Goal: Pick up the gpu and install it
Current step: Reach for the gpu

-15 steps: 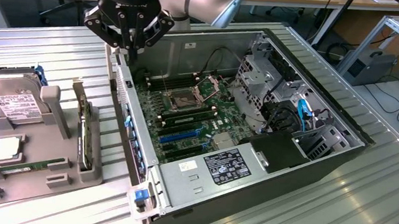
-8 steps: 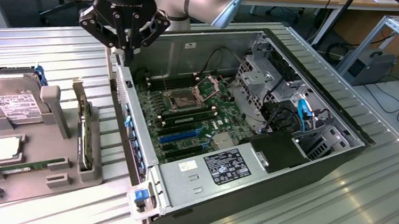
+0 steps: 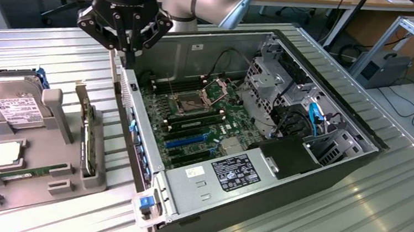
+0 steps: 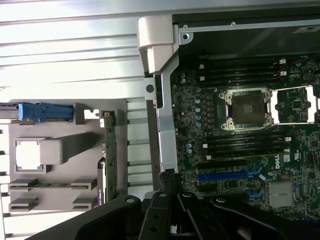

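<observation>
The gpu (image 3: pixel 85 134) is a thin dark card standing on its long edge in a slot of the grey holder (image 3: pixel 68 185) at the exterior view's left. The wrist view shows it edge-on as a narrow strip (image 4: pixel 109 155) beside the case wall. My gripper (image 3: pixel 127 50) hangs above the left wall of the open computer case (image 3: pixel 131 88), between the holder and the motherboard (image 3: pixel 191 120). Its fingers (image 4: pixel 160 212) are drawn together with nothing between them, and they touch nothing. A blue expansion slot (image 3: pixel 186 141) (image 4: pixel 225 176) lies bare on the motherboard.
The holder also carries a silver hard drive (image 3: pixel 12 106) with a blue rail (image 4: pixel 40 111), a square processor chip (image 3: pixel 4 156) (image 4: pixel 27 152) and a green memory stick (image 3: pixel 29 173). Inside the case are an open processor socket (image 4: pixel 247 107), drive cages (image 3: pixel 269 82) and cables.
</observation>
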You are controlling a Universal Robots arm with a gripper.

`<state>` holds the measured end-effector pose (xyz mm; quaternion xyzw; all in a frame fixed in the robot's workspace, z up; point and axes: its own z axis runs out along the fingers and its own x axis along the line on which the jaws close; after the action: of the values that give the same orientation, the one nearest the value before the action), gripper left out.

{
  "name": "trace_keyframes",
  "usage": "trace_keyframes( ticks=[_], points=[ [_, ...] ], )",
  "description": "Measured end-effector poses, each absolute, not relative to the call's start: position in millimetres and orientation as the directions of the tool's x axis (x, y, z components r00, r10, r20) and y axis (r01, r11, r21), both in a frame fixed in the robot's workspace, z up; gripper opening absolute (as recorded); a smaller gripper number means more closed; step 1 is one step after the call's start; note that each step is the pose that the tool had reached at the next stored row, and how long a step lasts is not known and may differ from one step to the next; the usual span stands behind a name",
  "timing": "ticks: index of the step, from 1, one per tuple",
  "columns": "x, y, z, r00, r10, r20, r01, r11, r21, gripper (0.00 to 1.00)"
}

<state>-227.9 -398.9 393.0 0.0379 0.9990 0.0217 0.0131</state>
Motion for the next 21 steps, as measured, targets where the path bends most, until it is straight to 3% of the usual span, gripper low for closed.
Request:
trace_keyframes(
  ticks=[21],
  points=[
    [-240.2, -398.9, 392.9, -0.997, 0.076, -0.024, 0.075, 0.996, 0.044, 0.11]
  ],
)
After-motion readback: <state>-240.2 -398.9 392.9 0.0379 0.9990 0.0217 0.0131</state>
